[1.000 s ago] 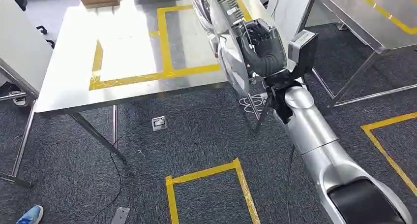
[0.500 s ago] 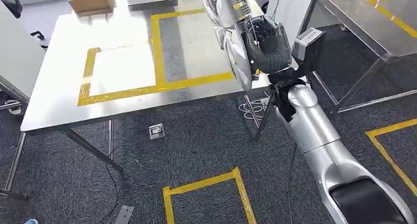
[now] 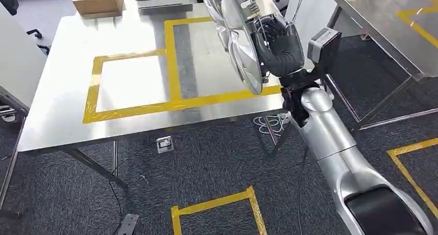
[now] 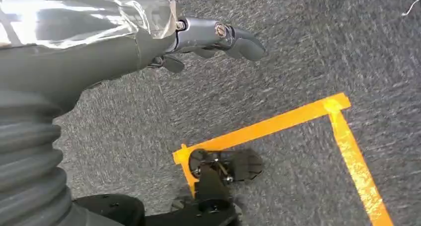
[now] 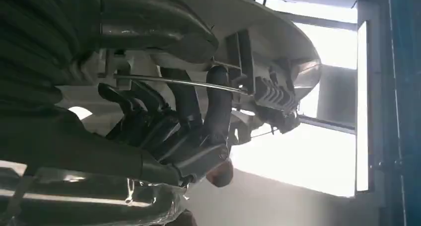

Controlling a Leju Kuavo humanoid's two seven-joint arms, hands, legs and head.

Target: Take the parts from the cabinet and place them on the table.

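The right hand (image 3: 279, 44) is raised at the near right corner of the steel table (image 3: 62, 116), and its dark fingers (image 5: 218, 107) are curled around a thin wire on the back of a large silver part (image 3: 240, 36), which looks like a wheel cover. The part stands on its edge, almost upright, with its rounded face turned toward the left and its ribbed back toward the hand. It is above the table's right side, close to the yellow tape rectangle (image 3: 170, 59) that is marked on the table top. From the head view I cannot tell if its lower rim touches the table or is just above it. In the right wrist view the back of the part shows plastic clips and ribs, and the wire passes across the fingers.

The left hand (image 4: 198, 37) hangs low over the grey carpet (image 4: 298, 47). It holds nothing, and the fingers are stretched out, close to each other. Below it there is a corner of yellow floor tape (image 4: 327, 112).

A cardboard box (image 3: 98, 0) sits at the far edge of the table. A second steel table (image 3: 382, 18) stands to the right, well apart. Near the table leg, white cables (image 3: 268, 124) lie on the carpet.
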